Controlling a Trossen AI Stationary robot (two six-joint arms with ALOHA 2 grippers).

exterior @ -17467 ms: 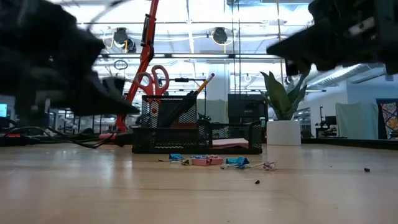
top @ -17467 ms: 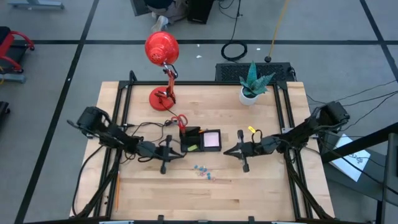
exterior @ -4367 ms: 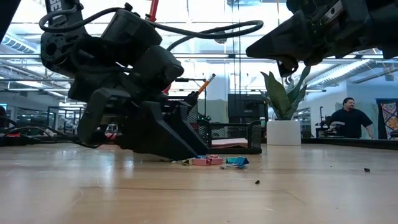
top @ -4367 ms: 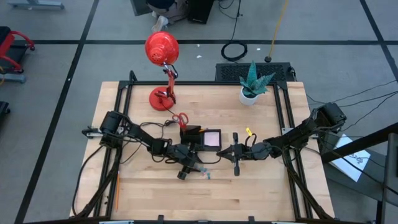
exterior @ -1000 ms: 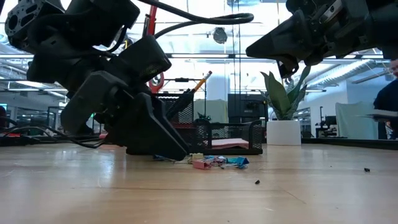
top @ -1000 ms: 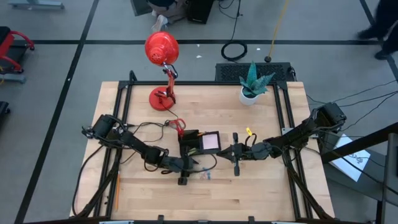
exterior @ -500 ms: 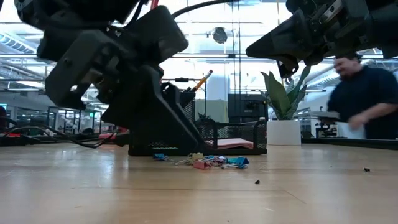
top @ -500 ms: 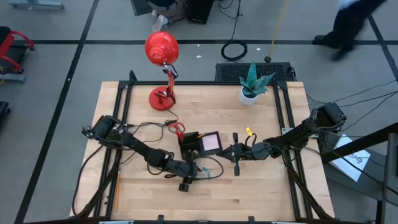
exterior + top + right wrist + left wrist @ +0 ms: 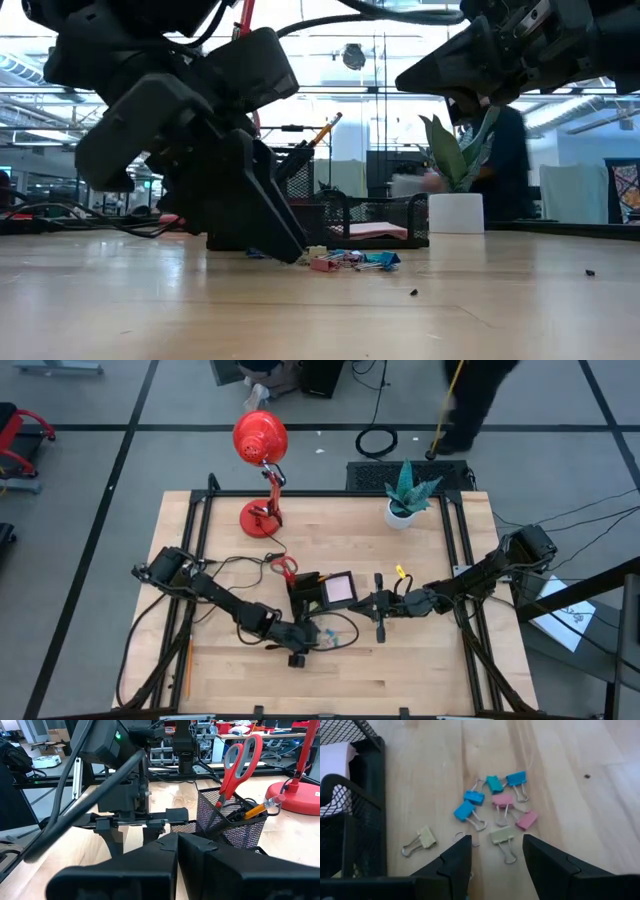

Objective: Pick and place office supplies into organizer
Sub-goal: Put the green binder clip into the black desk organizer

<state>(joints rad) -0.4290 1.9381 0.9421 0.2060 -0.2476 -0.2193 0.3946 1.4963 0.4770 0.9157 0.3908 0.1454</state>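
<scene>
Several small binder clips point(image 9: 496, 809), blue, pink and pale yellow-green, lie loose on the wooden table just in front of the black mesh organizer point(image 9: 322, 590). My left gripper point(image 9: 495, 855) hangs low over them, open. One pale clip point(image 9: 501, 836) lies between its fingertips, and I see no touch. Red-handled scissors point(image 9: 240, 760) and an orange pencil point(image 9: 265, 806) stand upright in the organizer's tall cup, and a pink sticky-note pad point(image 9: 341, 588) lies in its tray. My right gripper point(image 9: 362, 603) hovers shut to the organizer's right, above the table.
A red desk lamp point(image 9: 260, 450) stands at the far left and a white plant pot point(image 9: 403, 510) at the far right. A thin cable point(image 9: 345, 625) loops over the table near the clips. A person point(image 9: 505, 170) walks behind the table.
My left gripper has shifted a little toward the table's near edge over the clips, tipping up and then back down, and it has opened. Some of the clips have shifted. A person has crossed behind the table.
</scene>
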